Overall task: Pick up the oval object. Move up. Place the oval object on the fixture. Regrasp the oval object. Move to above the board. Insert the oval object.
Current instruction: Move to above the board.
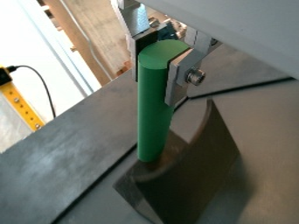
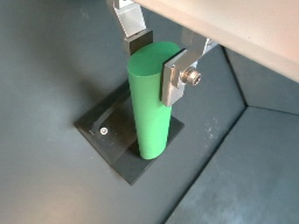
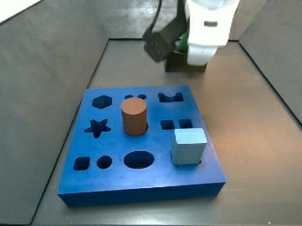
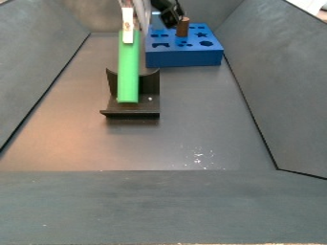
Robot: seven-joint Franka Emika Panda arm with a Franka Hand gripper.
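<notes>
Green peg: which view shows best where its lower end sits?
A side view: the oval object stands upright, gripper at its top, lower end on the fixture. Both wrist views show it close-up with cropped surroundings. In the remaining side view the arm hides it.

In a side view the arm's white housing hides the gripper (image 3: 177, 48), the oval object and the fixture behind the board (image 3: 141, 146); there, whether the jaws grip cannot be told; in a wrist view the oval object (image 1: 156, 101) covers the fixture's (image 1: 193, 179) notch, and the picture's edge cuts off the fixture's base.
</notes>
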